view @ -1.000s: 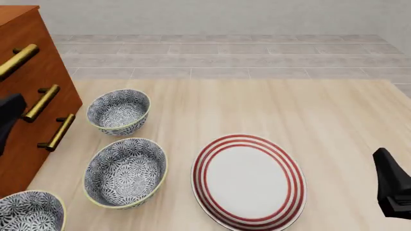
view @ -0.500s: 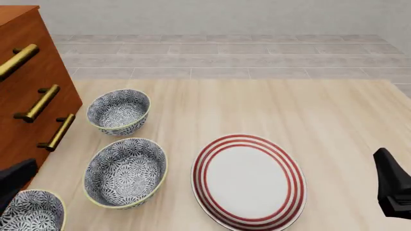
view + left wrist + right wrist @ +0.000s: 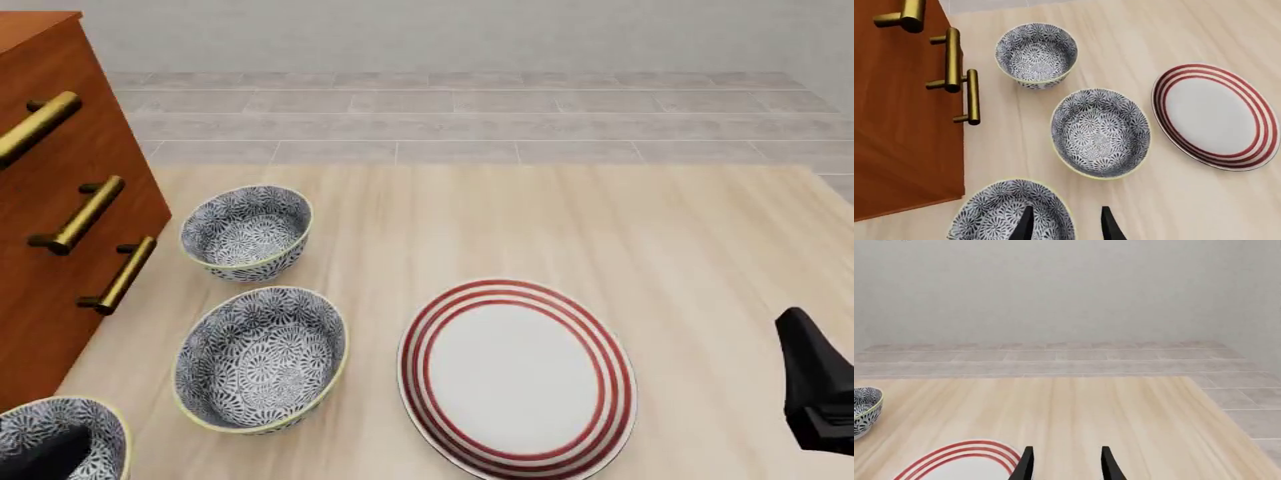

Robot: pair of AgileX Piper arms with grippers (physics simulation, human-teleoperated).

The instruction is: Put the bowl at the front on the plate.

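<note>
Nearest of all, at the bench's near-left corner, sits the front bowl, blue-and-white floral with a pale yellow rim, and the left gripper hangs right over it, fingers spread, one tip above the bowl's inside and the other just past its right rim, gripping nothing. Over on the near right, the right gripper hovers with its fingers parted too, above bare bench to the right of the plate. That plate, white with three red rings, lies flat on the bench, right of the bowls and well apart from the front one. A second matching bowl stands just left of the plate. Farther back, a smaller third bowl sits beside the wooden cabinet with brass handles along the left.
</note>
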